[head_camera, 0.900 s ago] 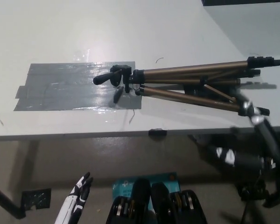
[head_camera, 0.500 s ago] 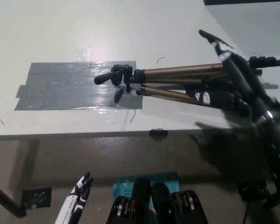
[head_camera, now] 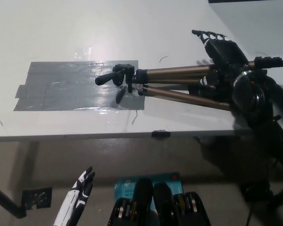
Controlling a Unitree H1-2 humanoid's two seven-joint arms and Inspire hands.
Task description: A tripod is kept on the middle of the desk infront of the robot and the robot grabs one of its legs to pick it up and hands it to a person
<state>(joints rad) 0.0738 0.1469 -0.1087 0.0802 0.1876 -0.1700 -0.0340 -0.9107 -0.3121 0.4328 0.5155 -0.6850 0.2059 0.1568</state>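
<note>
Tripod found lying folded on its side on the desk, right of centre, head end resting on the edge of a grey tape patch, legs running off toward the right edge. Laid flat, presumably so that a single leg can be taken from above.

Right hand poised over the upper legs near their far ends, fingers spread wide and reaching beyond the tripod, holding nothing. No clear contact with any leg; wrist and forearm cover the lower leg's end, so touch there cannot be ruled out. Judged to be the reach stage, with the closing grasp not yet made.

Left hand hanging idle below the desk edge at lower left, fingers straight and slightly apart, empty.

No person in view.
</note>
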